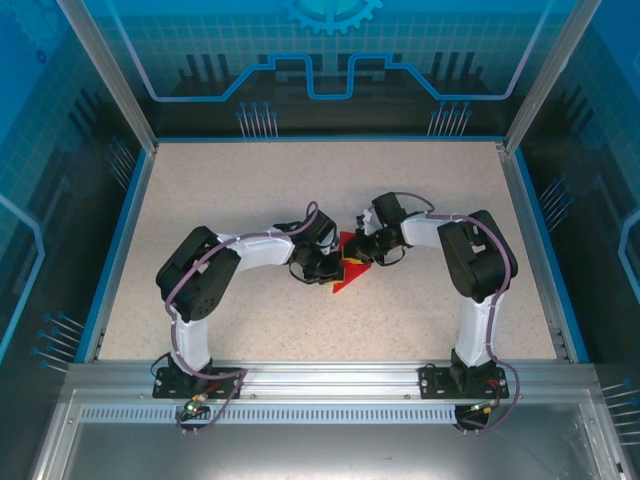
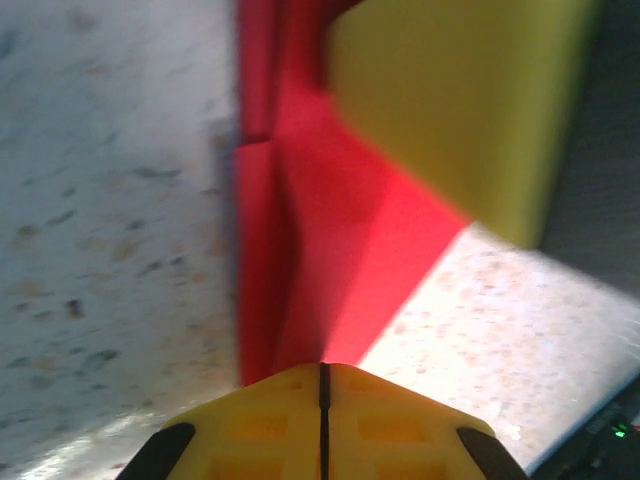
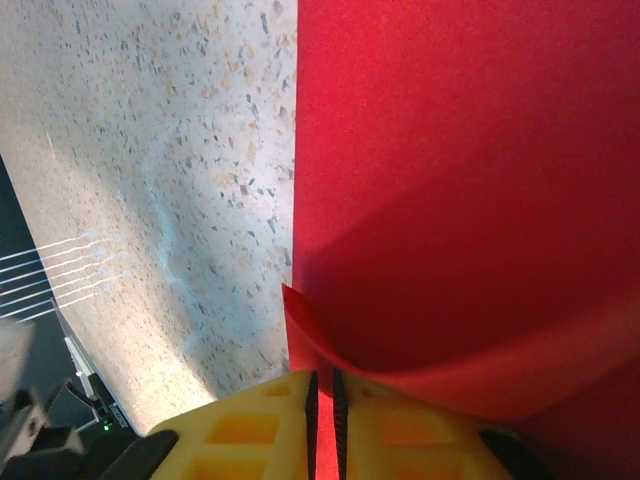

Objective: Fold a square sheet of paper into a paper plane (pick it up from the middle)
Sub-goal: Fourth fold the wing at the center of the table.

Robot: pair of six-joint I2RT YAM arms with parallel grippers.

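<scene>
The square sheet of paper point(image 1: 352, 276) is bright red, partly folded into a wedge, and lies at the table's middle between both arms. In the left wrist view the paper point(image 2: 320, 220) shows lengthwise creases, and my left gripper point(image 2: 323, 368) is shut with its tips right at the paper's near end; no paper shows between the jaws. My left gripper point(image 1: 333, 267) sits over the paper's left side. My right gripper point(image 3: 322, 378) is slightly open around a curled-up flap of the paper point(image 3: 460, 180), red showing between its pads. From above, the right gripper point(image 1: 362, 250) meets the paper's top right.
The speckled beige table point(image 1: 250, 190) has open room all around the paper. Blue rims and metal posts point(image 1: 110, 90) bound it. A yellow finger of the right gripper point(image 2: 470, 100) hangs close above the paper in the left wrist view.
</scene>
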